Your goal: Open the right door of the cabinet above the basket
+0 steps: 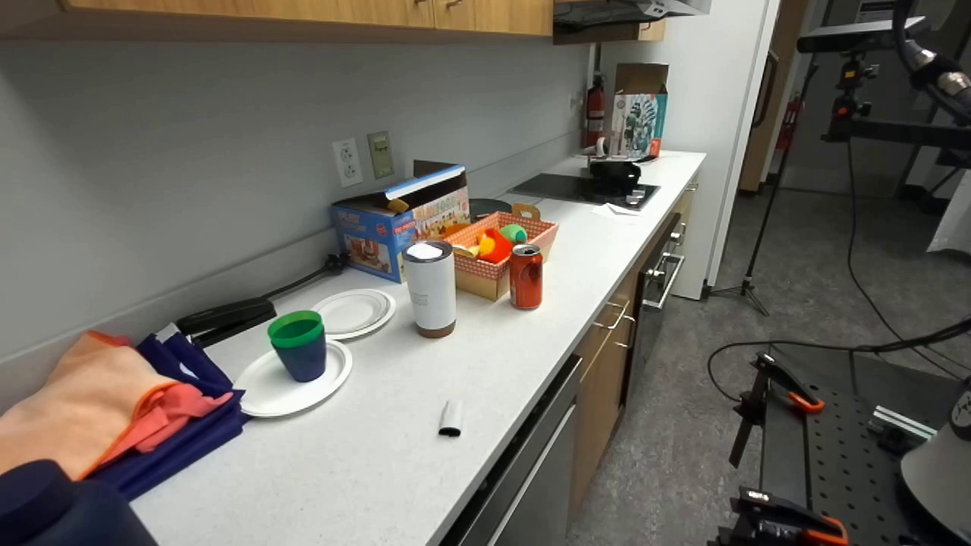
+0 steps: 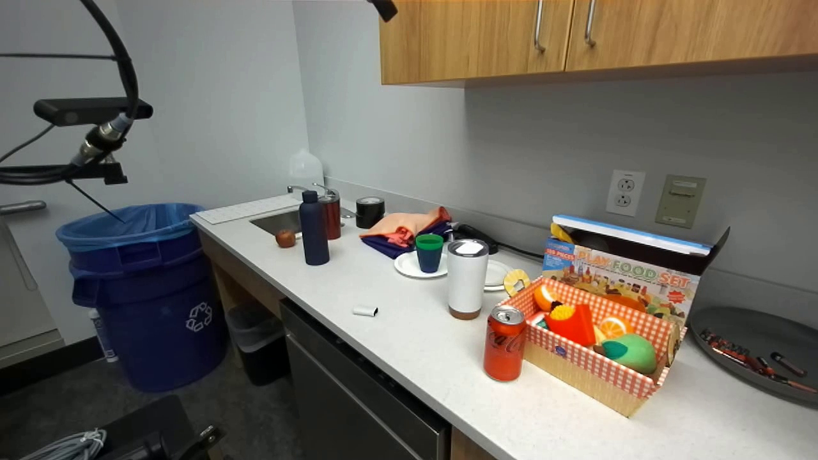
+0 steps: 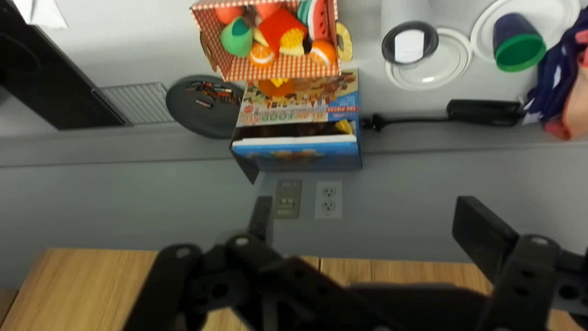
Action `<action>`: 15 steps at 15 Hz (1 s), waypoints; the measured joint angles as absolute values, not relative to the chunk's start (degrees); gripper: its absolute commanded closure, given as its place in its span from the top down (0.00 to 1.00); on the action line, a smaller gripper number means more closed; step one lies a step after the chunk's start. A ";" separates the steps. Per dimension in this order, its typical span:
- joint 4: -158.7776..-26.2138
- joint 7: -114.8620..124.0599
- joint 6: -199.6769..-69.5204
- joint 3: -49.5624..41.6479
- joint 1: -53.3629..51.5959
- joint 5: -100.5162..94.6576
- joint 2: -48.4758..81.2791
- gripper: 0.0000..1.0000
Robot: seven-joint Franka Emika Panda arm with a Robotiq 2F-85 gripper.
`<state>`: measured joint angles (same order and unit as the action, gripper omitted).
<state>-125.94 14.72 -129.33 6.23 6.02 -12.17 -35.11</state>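
Two bar handles (image 2: pixel 588 27) on the wall cabinet (image 2: pixel 473 38), one gingham-lined basket (image 2: pixel 575 374), one Coca-Cola can (image 2: pixel 505 348). The right door (image 2: pixel 703 29) (plain light-brown wood, closed) sits upper right in an exterior view; in the wrist view it shows lower left, partly behind the jaws, which are spread wide, gripping nothing.

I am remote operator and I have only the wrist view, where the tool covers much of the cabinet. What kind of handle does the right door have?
Observer: In an exterior view, the right door shows an upright metal bar handle near its left edge.
Operator: Thank you. Does anything stand beside the basket, outside my picture?
Observer: Yes, both exterior views show a red can there, upright on the counter.
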 measured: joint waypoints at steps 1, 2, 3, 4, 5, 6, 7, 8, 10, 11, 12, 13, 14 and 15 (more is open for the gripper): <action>-125.94 14.93 -131.70 6.22 6.76 -12.65 -34.16 1.00; -125.93 15.03 -132.91 6.20 7.22 -12.91 -33.42 1.00; -125.92 15.08 -133.43 6.20 7.39 -13.00 -32.96 1.00; -125.92 15.12 -133.56 6.20 7.40 -13.01 -32.85 1.00; -125.88 15.13 -133.57 6.21 7.40 -13.01 -32.86 1.00; -125.85 15.14 -133.57 6.21 7.40 -13.01 -32.93 1.00; -125.81 15.14 -133.57 6.21 7.40 -13.01 -32.97 1.00; -125.85 15.14 -133.56 6.21 7.40 -13.01 -32.95 1.00; -125.63 15.81 -133.97 6.19 7.62 -13.01 -32.66 1.00; -125.15 16.48 -134.48 6.17 7.99 -13.01 -32.27 1.00; -124.35 17.04 -135.05 6.12 8.51 -13.01 -31.66 1.00; -123.32 17.48 -135.61 6.05 9.10 -13.01 -30.85 1.00; -122.17 17.89 -136.49 5.97 9.76 -13.01 -29.79 1.00; -121.16 18.07 -137.69 5.67 10.38 -13.01 -28.59 1.00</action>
